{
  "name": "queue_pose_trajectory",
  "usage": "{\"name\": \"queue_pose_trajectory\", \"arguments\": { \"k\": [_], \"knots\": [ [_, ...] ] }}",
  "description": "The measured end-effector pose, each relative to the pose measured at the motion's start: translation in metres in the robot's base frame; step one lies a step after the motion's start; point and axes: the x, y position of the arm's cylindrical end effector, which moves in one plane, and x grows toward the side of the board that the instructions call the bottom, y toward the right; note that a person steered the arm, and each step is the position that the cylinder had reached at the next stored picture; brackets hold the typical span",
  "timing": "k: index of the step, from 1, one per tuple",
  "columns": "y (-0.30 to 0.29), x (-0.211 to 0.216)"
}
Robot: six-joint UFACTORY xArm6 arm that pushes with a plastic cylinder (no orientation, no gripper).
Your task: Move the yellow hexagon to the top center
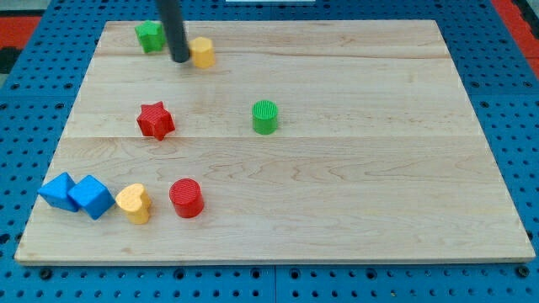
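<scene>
The yellow hexagon (203, 51) sits near the board's top edge, left of centre. My tip (180, 59) touches or nearly touches its left side; the dark rod rises out of the view's top. A green star-like block (150, 35) lies just left of the rod, near the top left corner.
A red star (155, 120) lies left of the middle and a green cylinder (264, 116) near the centre. At the bottom left are two blue blocks (59, 191) (92, 196), a yellow heart (135, 203) and a red cylinder (186, 198). The wooden board (354, 185) rests on blue pegboard.
</scene>
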Motion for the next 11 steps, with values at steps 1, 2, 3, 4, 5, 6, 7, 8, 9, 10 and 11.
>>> {"name": "queue_pose_trajectory", "arguments": {
  "k": [1, 2, 3, 4, 5, 6, 7, 8, 9, 10, 11],
  "knots": [
    [0.063, -0.001],
    [0.087, -0.004],
    [0.021, 0.01],
    [0.029, -0.023],
    [0.078, -0.035],
    [0.097, -0.02],
    [0.102, 0.014],
    [0.183, 0.023],
    [0.199, -0.018],
    [0.148, -0.034],
    [0.13, -0.035]
  ]
}}
